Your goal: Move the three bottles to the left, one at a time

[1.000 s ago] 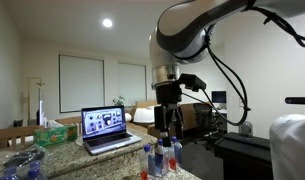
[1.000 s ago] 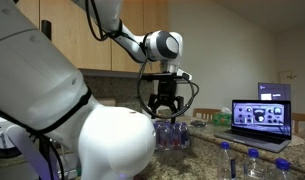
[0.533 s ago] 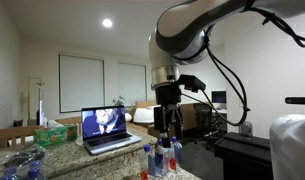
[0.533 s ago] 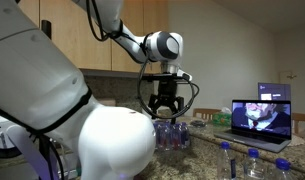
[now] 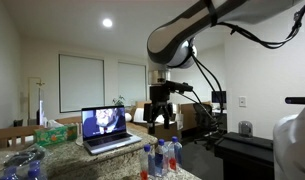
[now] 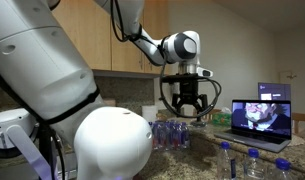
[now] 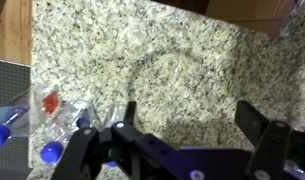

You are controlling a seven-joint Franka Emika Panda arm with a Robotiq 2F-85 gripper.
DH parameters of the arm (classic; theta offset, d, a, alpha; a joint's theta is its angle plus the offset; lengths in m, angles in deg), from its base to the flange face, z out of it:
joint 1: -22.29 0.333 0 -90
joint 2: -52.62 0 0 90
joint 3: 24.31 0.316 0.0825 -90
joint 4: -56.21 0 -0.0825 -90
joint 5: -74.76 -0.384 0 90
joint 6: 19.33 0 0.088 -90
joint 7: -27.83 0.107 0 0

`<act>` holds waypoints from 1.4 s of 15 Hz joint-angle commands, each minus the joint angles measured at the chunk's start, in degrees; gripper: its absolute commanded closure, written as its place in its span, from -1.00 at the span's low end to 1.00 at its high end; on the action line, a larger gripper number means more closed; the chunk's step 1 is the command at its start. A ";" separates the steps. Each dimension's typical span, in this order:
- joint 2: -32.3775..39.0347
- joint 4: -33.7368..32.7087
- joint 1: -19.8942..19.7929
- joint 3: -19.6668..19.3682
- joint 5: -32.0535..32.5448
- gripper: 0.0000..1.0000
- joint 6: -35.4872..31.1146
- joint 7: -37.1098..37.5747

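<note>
An open laptop (image 5: 104, 130) stands on the granite desk (image 5: 82, 160), set back toward its far edge, with the screen lit and showing a picture. In an exterior view the same laptop (image 6: 260, 120) sits near the desk's end, lid upright. Just beside it, closer to the far corner, is a green tissue box (image 5: 54, 132). The wrist view shows a bare stretch of speckled granite (image 7: 182, 70). Behind the desk are two windows with pale blinds (image 5: 82, 82), a round ceiling light (image 5: 107, 22) and wooden cabinets (image 6: 102, 40).
</note>
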 commanded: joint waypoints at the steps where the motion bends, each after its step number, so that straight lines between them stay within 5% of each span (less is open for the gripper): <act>1: 6.45 -4.64 -3.89 -2.08 4.32 -1.00 -2.71 -0.61; 5: 16.92 -9.02 -5.82 -4.47 6.23 -1.00 -9.40 -1.04; 6: 11.05 -5.69 -5.20 -3.93 5.18 -1.00 -7.29 -0.22; 11: 12.61 -6.60 -5.21 -3.92 5.20 -1.00 -7.62 -0.21; 21: 32.94 -24.25 -4.09 -2.40 5.16 -1.00 0.63 -1.77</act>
